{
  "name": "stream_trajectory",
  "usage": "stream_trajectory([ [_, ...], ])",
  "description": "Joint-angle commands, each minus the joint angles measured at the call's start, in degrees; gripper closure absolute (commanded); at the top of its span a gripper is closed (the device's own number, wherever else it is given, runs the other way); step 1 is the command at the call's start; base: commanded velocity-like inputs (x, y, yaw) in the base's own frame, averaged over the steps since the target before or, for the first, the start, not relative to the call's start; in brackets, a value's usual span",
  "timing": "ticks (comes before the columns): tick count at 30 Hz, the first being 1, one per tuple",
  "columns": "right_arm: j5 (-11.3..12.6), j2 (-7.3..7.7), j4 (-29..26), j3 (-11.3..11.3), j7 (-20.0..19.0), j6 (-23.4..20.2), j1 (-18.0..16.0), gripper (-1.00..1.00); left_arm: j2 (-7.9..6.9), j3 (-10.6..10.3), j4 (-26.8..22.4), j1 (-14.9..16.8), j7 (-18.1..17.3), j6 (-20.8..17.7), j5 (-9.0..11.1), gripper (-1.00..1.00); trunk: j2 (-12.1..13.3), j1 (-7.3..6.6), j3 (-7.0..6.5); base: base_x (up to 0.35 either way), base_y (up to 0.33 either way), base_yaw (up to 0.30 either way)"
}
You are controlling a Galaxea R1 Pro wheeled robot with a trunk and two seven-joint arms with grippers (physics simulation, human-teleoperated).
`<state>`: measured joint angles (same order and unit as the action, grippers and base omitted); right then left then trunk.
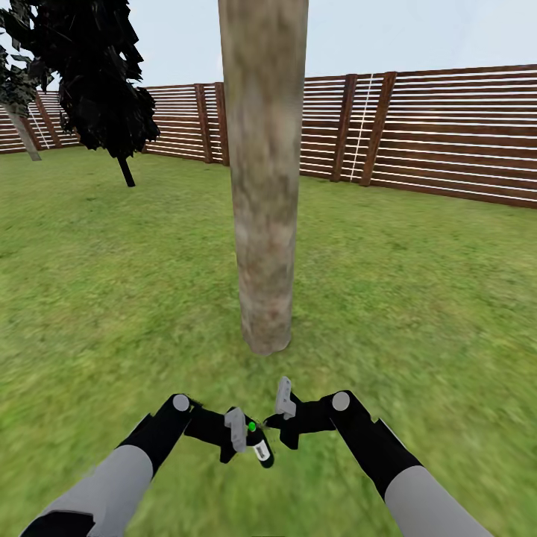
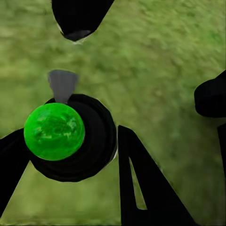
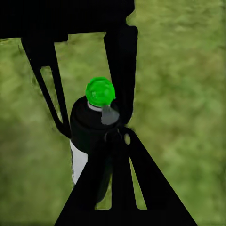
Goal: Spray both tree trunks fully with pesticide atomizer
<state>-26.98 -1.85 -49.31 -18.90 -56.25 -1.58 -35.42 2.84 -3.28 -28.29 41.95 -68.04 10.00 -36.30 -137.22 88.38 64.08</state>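
A thick tree trunk [image 1: 262, 186] with mottled beige-brown bark rises from the grass floor [image 1: 418, 298] just ahead of me. My left gripper [image 1: 245, 438] [image 2: 70, 141] is shut on the pesticide atomizer [image 1: 260, 447] [image 2: 80, 141] [image 3: 89, 127], a small dark bottle with a green dot on top and a pale label. It is held low, short of the trunk's base. My right gripper [image 1: 283, 409] [image 3: 117, 136] is shut, its tips close beside the bottle's grey nozzle. The pesticide itself is out of view.
A brown slat fence [image 1: 447, 134] borders the garden lawn behind the trunk. A dark-leaved tree [image 1: 97, 74] on a thin stem stands at the back left. Another pale trunk [image 1: 22, 138] stands at the far left edge. Grass spreads out on both sides.
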Motion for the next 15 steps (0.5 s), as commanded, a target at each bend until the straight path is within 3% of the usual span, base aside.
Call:
stream_trajectory([
  [1,0.0,0.00,0.0,0.0,0.0,0.0,0.0,1.00,-1.08,0.0,0.0,0.0,0.0,0.0,-0.1,1.00,0.0,0.00,0.00,0.000,0.000,0.000],
  [3,0.0,0.01,0.0,0.0,0.0,0.0,0.0,1.00,-3.44,0.1,0.0,0.0,0.0,-0.1,-0.5,1.00,0.0,0.00,0.00,0.000,0.000,0.000],
  [4,0.0,0.01,0.0,0.0,0.0,0.0,0.0,1.00,-6.36,0.1,0.1,-0.2,0.0,-0.1,-0.6,1.00,0.0,0.00,0.00,0.000,0.000,0.000],
  [5,0.0,0.06,0.0,0.0,0.0,0.0,0.0,1.00,-7.68,0.1,0.2,-0.3,0.0,0.0,-0.6,1.00,0.0,0.00,0.00,0.000,0.000,0.000],
  [7,0.0,0.08,0.0,0.0,0.0,0.0,0.0,1.00,-9.93,0.1,0.2,-0.3,0.0,0.0,-0.6,1.00,0.0,0.00,0.00,0.000,0.000,0.000],
  [10,0.0,0.15,0.2,0.1,0.0,0.1,0.0,1.00,-11.81,0.1,0.1,-0.2,0.0,0.1,-0.6,1.00,0.0,0.00,0.00,0.000,0.000,0.000],
  [11,0.0,0.17,0.3,0.1,0.0,0.1,0.0,-1.00,-12.87,0.2,0.1,-0.2,0.0,0.2,-0.6,1.00,0.0,0.00,0.00,0.000,0.000,0.000],
  [15,0.0,0.34,0.7,0.1,0.0,0.2,0.0,-1.00,-15.56,0.5,0.0,-0.1,0.0,0.1,-0.6,1.00,0.0,0.00,0.00,0.000,0.000,0.000],
])
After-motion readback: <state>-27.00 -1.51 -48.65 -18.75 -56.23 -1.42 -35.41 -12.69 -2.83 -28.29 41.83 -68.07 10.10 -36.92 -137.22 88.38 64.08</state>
